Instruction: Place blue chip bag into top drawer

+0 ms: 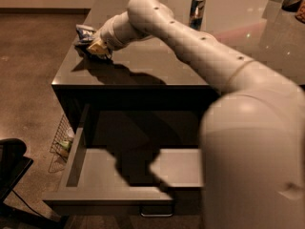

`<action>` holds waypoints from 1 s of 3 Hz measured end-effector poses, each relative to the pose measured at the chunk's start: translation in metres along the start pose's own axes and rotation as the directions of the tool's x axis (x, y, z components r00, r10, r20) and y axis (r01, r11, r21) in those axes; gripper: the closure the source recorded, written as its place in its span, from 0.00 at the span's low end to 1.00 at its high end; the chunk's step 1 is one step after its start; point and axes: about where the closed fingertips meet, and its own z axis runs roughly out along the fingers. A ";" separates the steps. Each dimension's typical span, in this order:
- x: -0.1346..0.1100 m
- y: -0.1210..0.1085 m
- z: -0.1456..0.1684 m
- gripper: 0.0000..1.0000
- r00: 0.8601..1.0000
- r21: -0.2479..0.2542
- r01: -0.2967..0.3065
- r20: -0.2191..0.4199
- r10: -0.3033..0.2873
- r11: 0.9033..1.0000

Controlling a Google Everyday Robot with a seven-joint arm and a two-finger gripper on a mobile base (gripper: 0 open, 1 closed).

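My gripper (97,47) sits at the left corner of the countertop (152,68), right against the blue chip bag (85,31). I cannot tell whether it is spread or clamped. The top drawer (75,152) stands open below the countertop edge.

One blue chip bag (85,32), one metal can (196,11) on worktop (157,67); one top drawer (76,157), open; one gripper (98,49), at bag, worktop's left corner.

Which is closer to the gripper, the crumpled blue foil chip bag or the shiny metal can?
The crumpled blue foil chip bag, at the left corner of the counter: the gripper is right beside it, while the shiny metal can stands far off.
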 end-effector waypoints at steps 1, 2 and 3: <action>-0.024 0.012 -0.074 1.00 0.998 0.080 0.037 0.047 -0.041 0.996; -0.031 0.029 -0.146 1.00 0.996 0.121 0.040 0.069 -0.049 0.992; -0.012 0.063 -0.182 1.00 0.992 0.071 -0.035 0.125 0.026 0.997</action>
